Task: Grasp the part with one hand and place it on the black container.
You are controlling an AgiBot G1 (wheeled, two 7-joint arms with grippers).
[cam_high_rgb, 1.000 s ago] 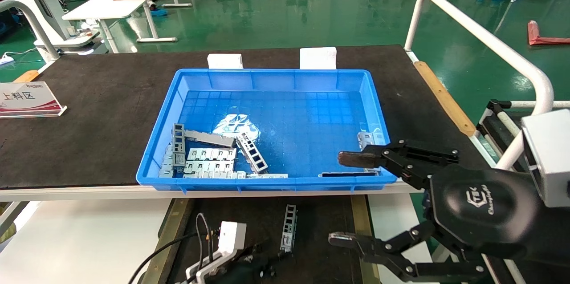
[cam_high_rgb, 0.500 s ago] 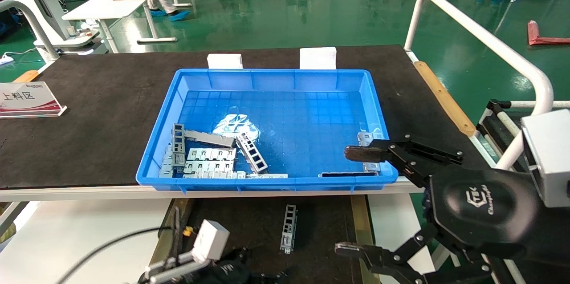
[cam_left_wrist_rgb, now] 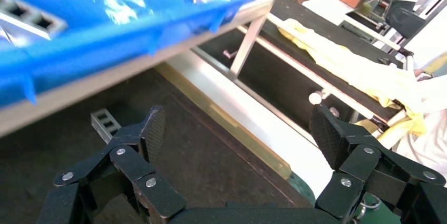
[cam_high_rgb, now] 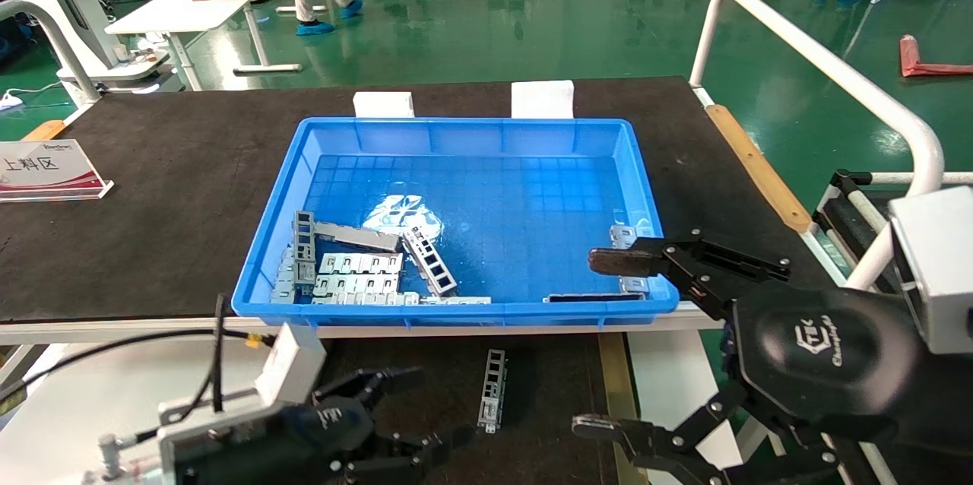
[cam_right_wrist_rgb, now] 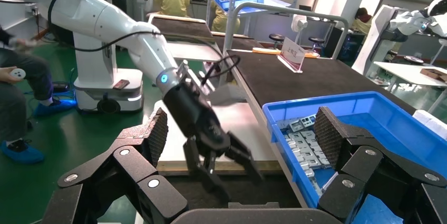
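Observation:
The part [cam_high_rgb: 492, 390], a slim silver ladder-like strip, lies flat on the black container [cam_high_rgb: 551, 386], just in front of the blue crate [cam_high_rgb: 471, 310]. My left gripper [cam_high_rgb: 430, 407] is open and empty, raised well above the container, a short way left of the part and apart from it. In the left wrist view the gripper [cam_left_wrist_rgb: 240, 132] spans black surface, a tan rail and a white panel, and one end of the part [cam_left_wrist_rgb: 105, 123] shows beside a finger [cam_left_wrist_rgb: 155, 128]. My right gripper [cam_high_rgb: 599, 343] hangs open and empty at the crate's front right corner; in its own view [cam_right_wrist_rgb: 242, 129] it looks at the left gripper [cam_right_wrist_rgb: 221, 155].
The crate holds several grey metal pieces [cam_high_rgb: 357, 264] at its front left and a few at its front right [cam_high_rgb: 631, 238]. Olive-tan rails [cam_high_rgb: 612, 371] edge the container. A white guard rail [cam_high_rgb: 821, 59] runs along the right. A sign [cam_high_rgb: 45, 169] stands at far left.
My left gripper has pulled back to the left, away from the part, which stays lying on the black container. My right gripper has stayed in place.

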